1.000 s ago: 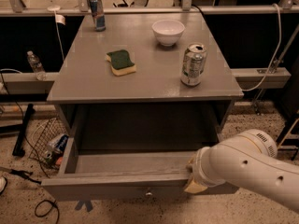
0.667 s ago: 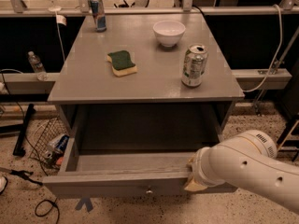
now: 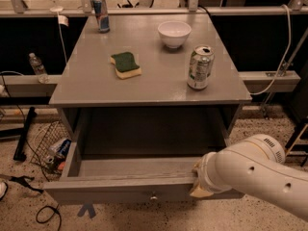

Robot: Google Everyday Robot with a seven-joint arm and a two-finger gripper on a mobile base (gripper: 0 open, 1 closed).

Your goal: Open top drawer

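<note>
The top drawer (image 3: 120, 189) of the grey cabinet stands pulled far out toward the camera, its inside bare, with a small round metal knob (image 3: 153, 196) at the centre of its front panel. My gripper (image 3: 198, 183) sits at the right end of the drawer's front panel, at its top edge; the white arm (image 3: 255, 174) comes in from the lower right and hides the fingers.
On the cabinet top (image 3: 86, 88) stand a green-and-yellow sponge (image 3: 125, 64), a white bowl (image 3: 174, 33), a silver-green soda can (image 3: 200, 67) and a blue can (image 3: 101, 14). A wire basket (image 3: 50, 146) and cables lie on the floor at left. A plastic bottle (image 3: 36, 66) stands on the left ledge.
The drawer front has stayed where it was, with the gripper still at its right end.
</note>
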